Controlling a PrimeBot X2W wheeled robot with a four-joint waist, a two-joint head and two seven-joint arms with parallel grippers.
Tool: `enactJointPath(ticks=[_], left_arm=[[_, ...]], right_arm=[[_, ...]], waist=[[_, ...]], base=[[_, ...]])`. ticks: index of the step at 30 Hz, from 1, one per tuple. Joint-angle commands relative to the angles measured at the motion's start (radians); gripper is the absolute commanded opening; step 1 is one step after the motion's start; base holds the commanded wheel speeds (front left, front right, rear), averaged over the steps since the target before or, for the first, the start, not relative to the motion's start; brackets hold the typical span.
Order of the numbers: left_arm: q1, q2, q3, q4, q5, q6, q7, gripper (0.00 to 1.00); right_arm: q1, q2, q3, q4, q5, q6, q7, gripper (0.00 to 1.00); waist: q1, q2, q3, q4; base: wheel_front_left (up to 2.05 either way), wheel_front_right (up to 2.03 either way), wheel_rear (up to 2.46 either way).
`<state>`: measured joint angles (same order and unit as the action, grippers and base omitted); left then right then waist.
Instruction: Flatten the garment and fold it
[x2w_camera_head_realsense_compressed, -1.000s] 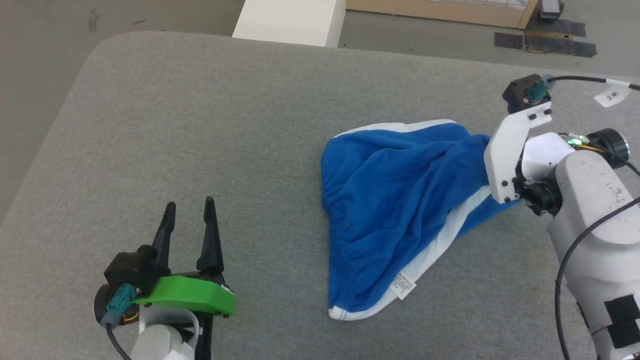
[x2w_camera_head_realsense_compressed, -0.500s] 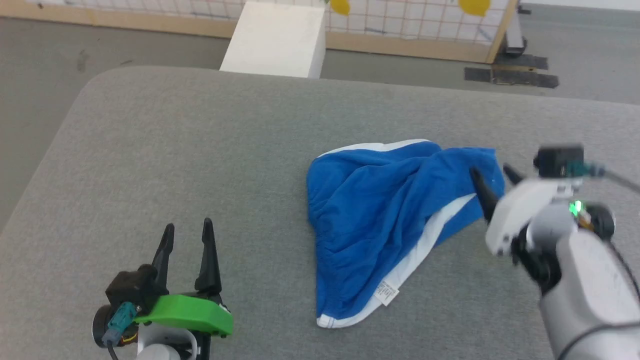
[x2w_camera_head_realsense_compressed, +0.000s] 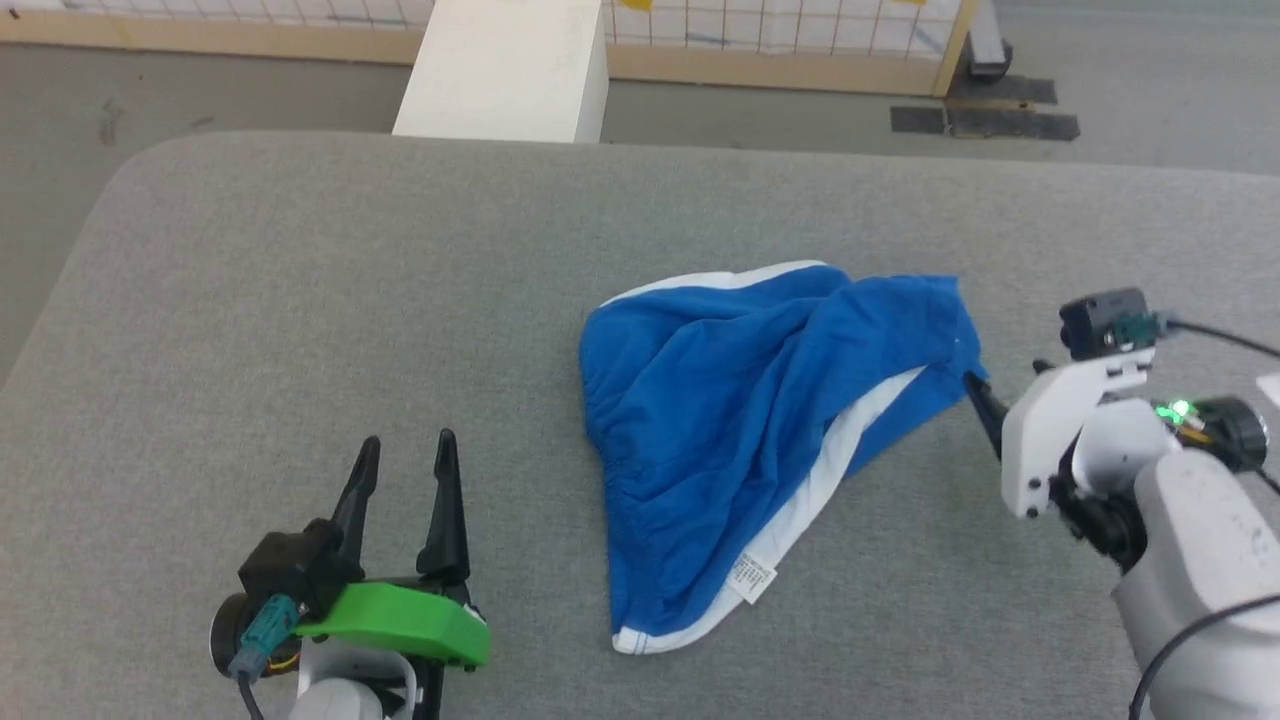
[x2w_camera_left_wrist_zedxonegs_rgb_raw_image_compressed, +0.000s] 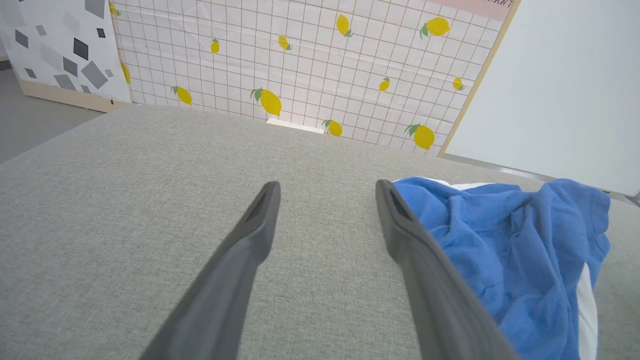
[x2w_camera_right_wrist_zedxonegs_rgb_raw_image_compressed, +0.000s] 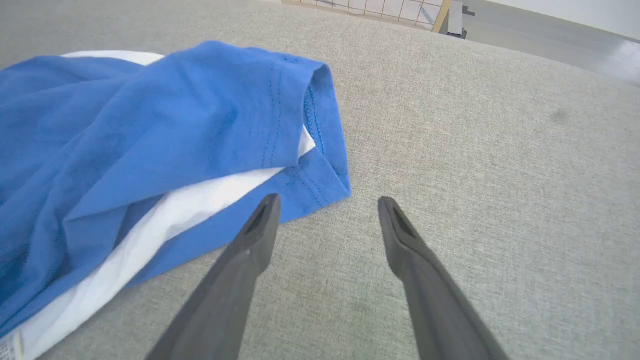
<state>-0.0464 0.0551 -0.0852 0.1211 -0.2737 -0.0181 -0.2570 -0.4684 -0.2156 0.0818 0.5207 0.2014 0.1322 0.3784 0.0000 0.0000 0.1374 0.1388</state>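
Since the frame a second back, my right gripper has let go. It was clamped on the right corner of the garment with the fabric pulled taut toward it. Now both fingers stand wide apart with nothing between them.

- That corner now lies slack on the grey table, hem doubled over, just ahead of my fingertips.
- In the right wrist view one fingertip sits right at the blue hem. Can't tell whether it touches or only overlaps.
- The right arm has backed off toward the table's right side.

The garment is otherwise much as before: a rumpled, roughly triangular heap right of table centre, not flat, not folded.
- White stripe runs along its lower right edge.
- Care tag is face up near the near tip.
- Gathered waistband is on the left edge.

My left gripper is unchanged: jaws spread, empty, low at the near left, well apart from the cloth. Its wrist view has the blue fabric off to the right of the fingers.

Head camera has tilted and panned, so the whole picture has shifted. The white block beyond the far edge sits lower and further left in frame than before. That is camera motion, not the garment moving.
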Motion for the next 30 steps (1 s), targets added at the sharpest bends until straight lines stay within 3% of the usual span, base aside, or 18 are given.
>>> enactJointPath(ticks=[1,13,14,15,16,17,25,30], left_arm=[[-0.019,-0.004,-0.002,0.001,0.004,-0.005,-0.005,1.0],[-0.037,-0.005,-0.012,0.012,-0.011,0.004,-0.005,1.0],[-0.037,-0.005,-0.012,0.012,-0.012,0.006,-0.005,1.0],[-0.038,-0.005,-0.012,0.012,-0.013,0.007,-0.005,1.0],[-0.04,-0.005,-0.013,0.014,-0.014,0.008,-0.005,1.0],[-0.042,-0.005,-0.013,0.014,-0.015,0.009,-0.005,1.0],[-0.04,-0.005,-0.008,0.025,-0.02,0.01,-0.005,1.0],[-0.024,-0.005,-0.013,0.034,-0.028,0.01,-0.005,1.0]], right_arm=[[-0.034,-0.007,0.011,0.019,-0.012,-0.002,0.004,1.0],[-0.15,-0.033,0.111,0.172,-0.001,-0.002,-0.028,1.0],[-0.156,-0.033,0.113,0.183,0.002,-0.002,-0.032,0.96],[-0.161,-0.034,0.117,0.19,0.003,-0.002,-0.034,0.39],[-0.166,-0.033,0.122,0.198,0.007,-0.002,-0.039,0.27],[-0.17,-0.033,0.126,0.203,0.01,-0.002,-0.042,0.0],[-0.166,-0.036,0.155,0.2,0.066,-0.002,-0.1,0.0],[-0.058,-0.054,0.102,0.109,0.134,-0.002,-0.165,0.0]], waist=[[0.0,0.0,0.036,0.027],[0.0,0.0,0.081,0.055],[0.0,0.0,0.083,0.054],[0.0,0.0,0.084,0.052],[0.0,0.0,0.084,0.051],[0.0,0.0,0.084,0.048],[0.0,0.0,0.051,0.01],[0.0,0.0,0.012,-0.002]], base=[[0.0,0.0,0.0],[0.0,0.0,0.0],[0.0,0.0,0.0],[0.0,0.0,0.0],[0.0,0.0,0.0],[0.0,0.0,0.0],[0.0,0.0,0.0],[0.0,0.0,0.0]])
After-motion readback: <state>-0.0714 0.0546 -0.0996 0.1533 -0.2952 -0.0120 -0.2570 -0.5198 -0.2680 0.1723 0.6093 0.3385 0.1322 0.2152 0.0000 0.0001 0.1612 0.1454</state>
